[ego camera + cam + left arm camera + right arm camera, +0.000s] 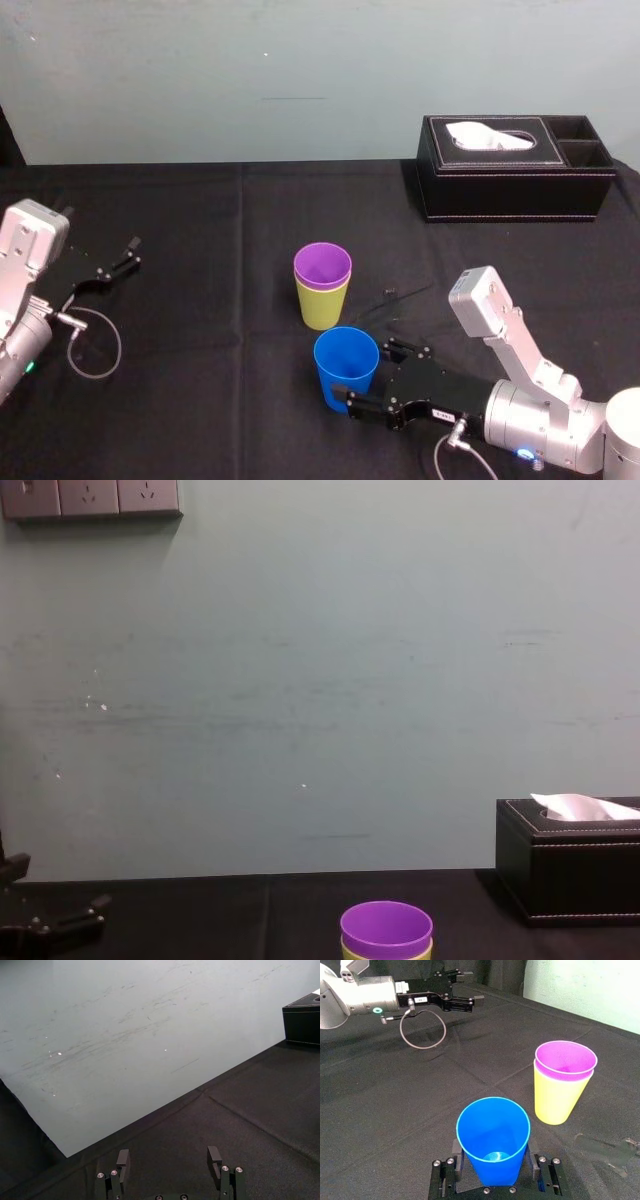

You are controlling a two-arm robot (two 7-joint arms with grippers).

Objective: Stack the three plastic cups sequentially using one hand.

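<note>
Step in hand: last cup of three. Right gripper (pixel 372 378) is closing around the blue tapered plastic cup (pixel 346 365) low on its body, one finger each side but not yet gripping it, jaws still a little wider than the cup; seen clearest in the right wrist view (pixel 493 1140). The cup is upright, mouth up, near the table's front edge. Can't tell if its base is on the black tablecloth (pixel 200 400) or just off it.

The purple plastic cup (pixel 322 268) already sits nested in the yellow-green plastic cup (pixel 324 305), just behind the blue one and slightly to its left, not touching it. So the task looks about two thirds done.

Next move, as I judge it: grip the blue cup, lift it above the purple rim, carry it forward over the pair, centre it, lower it straight in, release. Keep it level, since a tilted entry could tip the stack.

Left gripper (pixel 128 253) is parked far left, fingers apart, holding nothing. Black leather tissue box (pixel 515 170) at back right, well apart
</note>
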